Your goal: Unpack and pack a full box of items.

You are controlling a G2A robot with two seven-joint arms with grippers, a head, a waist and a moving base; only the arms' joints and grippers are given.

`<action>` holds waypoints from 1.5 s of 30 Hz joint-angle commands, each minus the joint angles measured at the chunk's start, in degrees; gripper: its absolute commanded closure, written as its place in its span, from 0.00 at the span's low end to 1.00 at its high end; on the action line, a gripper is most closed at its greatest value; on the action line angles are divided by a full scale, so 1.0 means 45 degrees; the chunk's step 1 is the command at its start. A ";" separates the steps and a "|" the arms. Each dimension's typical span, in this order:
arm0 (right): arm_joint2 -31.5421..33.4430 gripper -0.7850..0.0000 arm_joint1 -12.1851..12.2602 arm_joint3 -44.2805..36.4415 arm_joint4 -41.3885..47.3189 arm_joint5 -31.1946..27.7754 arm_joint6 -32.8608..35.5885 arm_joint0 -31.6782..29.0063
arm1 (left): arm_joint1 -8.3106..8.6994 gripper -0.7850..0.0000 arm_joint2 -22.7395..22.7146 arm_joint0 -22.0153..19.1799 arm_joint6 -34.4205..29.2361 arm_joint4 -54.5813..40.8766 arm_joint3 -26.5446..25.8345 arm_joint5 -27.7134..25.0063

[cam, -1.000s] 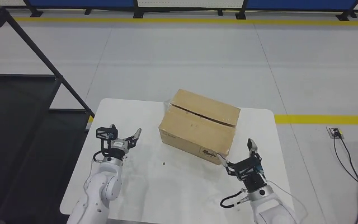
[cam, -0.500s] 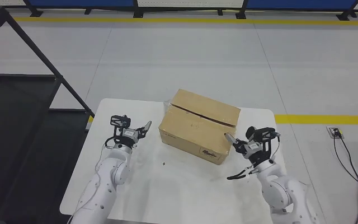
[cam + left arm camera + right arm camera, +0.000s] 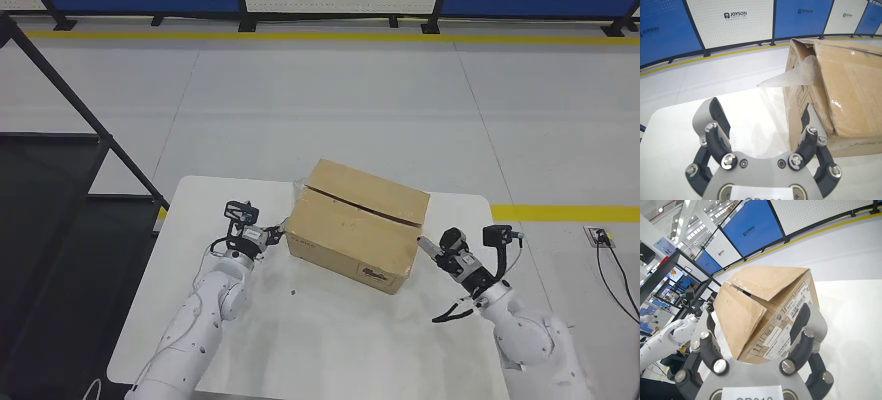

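Observation:
A brown cardboard box (image 3: 355,225) lies in the middle of the white table (image 3: 300,330), flaps closed, with a seam along its top. A tongue of clear tape (image 3: 791,77) sticks out of one end. My left gripper (image 3: 266,238) is at that end, open (image 3: 761,108), one fingertip (image 3: 807,115) close against the box's (image 3: 848,85) end face. At the other end is my right gripper (image 3: 432,248), open (image 3: 757,317), with the labelled bottom corner of the box (image 3: 753,298) between its fingers.
A black metal rack (image 3: 60,200) stands off the table's left side. A small dark speck (image 3: 292,292) lies on the table in front of the box. Bare tabletop stretches in front of the box. The left arm (image 3: 677,326) appears in the right wrist view.
The left arm has moved right toward the box, the right arm around the box's front right corner. The left gripper has reached the box's left end and the right gripper its right end. The box has not moved.

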 commanded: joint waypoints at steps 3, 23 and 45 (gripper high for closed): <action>-0.0005 0.00 -0.0002 -0.0009 -0.0002 0.0039 -0.0037 -0.0021 | -0.0010 0.00 0.0005 0.0119 0.0221 0.0080 -0.0041 -0.0133; -0.0084 0.00 0.0453 0.4293 0.6425 -0.1657 0.5479 0.3283 | 0.0270 0.00 -0.0581 0.2330 0.0095 0.0603 -0.3080 -0.0609; -0.0680 0.60 0.1007 0.5031 0.8080 -0.3523 0.7801 0.3540 | 0.0548 0.00 -0.1904 0.3897 0.0083 0.0130 -0.5114 -0.0778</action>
